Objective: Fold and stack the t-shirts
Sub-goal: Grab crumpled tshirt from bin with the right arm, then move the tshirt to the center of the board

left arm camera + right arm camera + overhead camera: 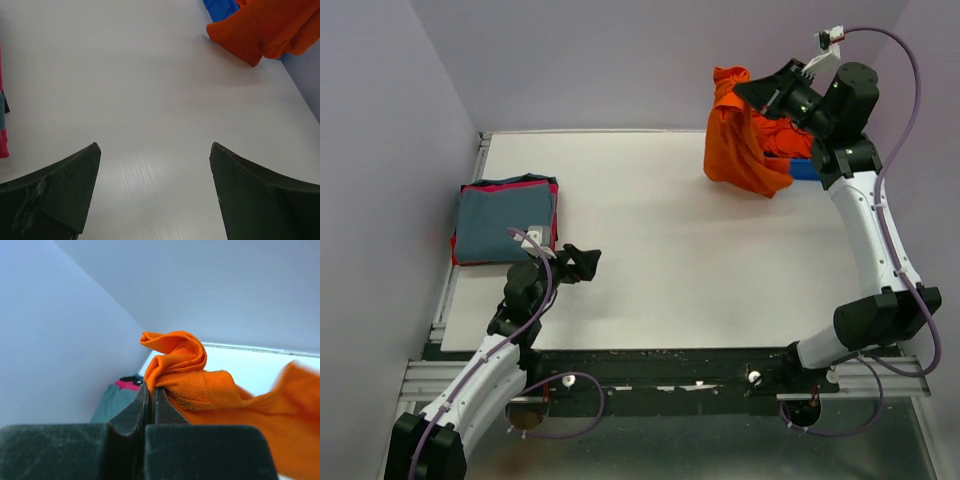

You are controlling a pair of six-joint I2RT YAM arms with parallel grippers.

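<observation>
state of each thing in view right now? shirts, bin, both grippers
orange t-shirt: bunched, hanging from right gripper
grey-blue t-shirt: folded, top of stack
red-pink t-shirt: folded, under the grey-blue one
right gripper: shut on orange t-shirt
left gripper: open, empty
blue bin: mostly hidden behind orange t-shirt

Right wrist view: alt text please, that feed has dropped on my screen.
The right gripper is shut on a bunched fold of an orange t-shirt, whose cloth trails off to the lower right. Beyond it, at lower left, a grey-blue t-shirt and a red-pink t-shirt lie on the white table.
</observation>
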